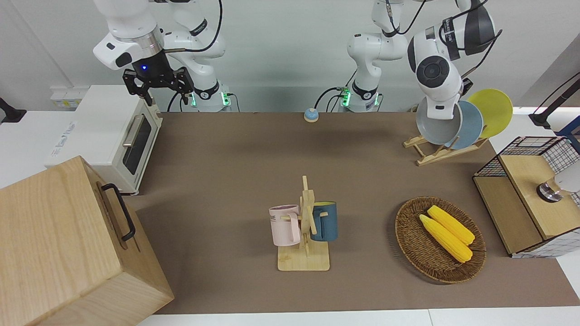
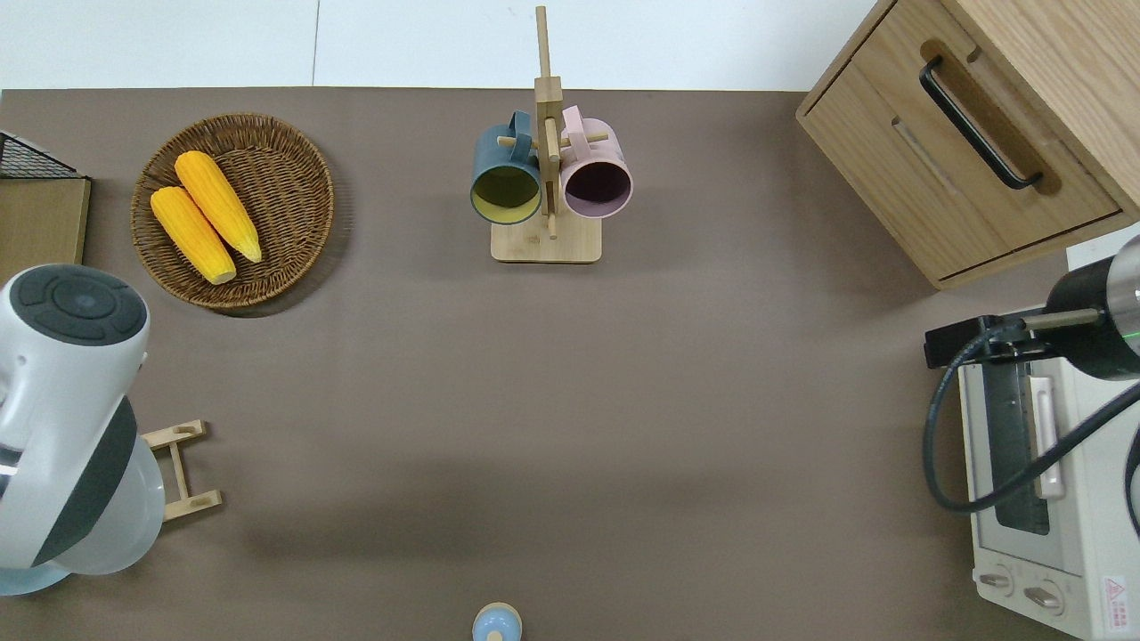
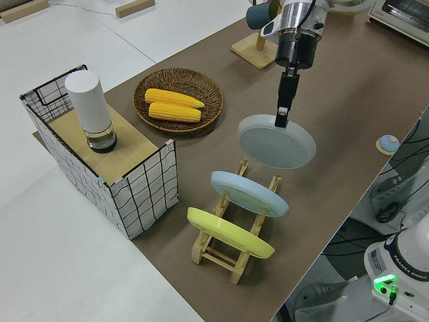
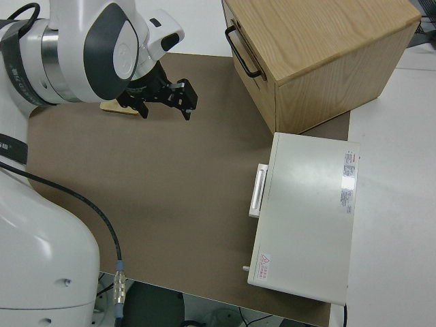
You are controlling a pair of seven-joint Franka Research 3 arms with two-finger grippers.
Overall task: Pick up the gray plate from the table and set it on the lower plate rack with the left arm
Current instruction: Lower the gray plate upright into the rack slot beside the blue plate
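Observation:
My left gripper (image 3: 282,119) is shut on the rim of the gray plate (image 3: 277,142) and holds it tilted in the air over the open slots of the lower plate rack (image 3: 228,249), beside the sky-blue plate (image 3: 249,193). The gray plate does not touch the rack. A yellow plate (image 3: 230,233) stands in the slot after the sky-blue one. In the front view the gray plate (image 1: 436,127) overlaps the sky-blue plate (image 1: 472,123) above the rack (image 1: 436,153). In the overhead view my arm hides most of the gray plate (image 2: 141,527). My right arm is parked, its gripper (image 1: 156,87) open.
A wicker basket (image 1: 414,244) with two corn cobs and a wire-sided box (image 1: 525,199) with a white cylinder lie farther from the robots than the rack. A mug tree (image 1: 304,226) stands mid-table. A toaster oven (image 1: 113,136) and a wooden cabinet (image 1: 68,244) are at the right arm's end.

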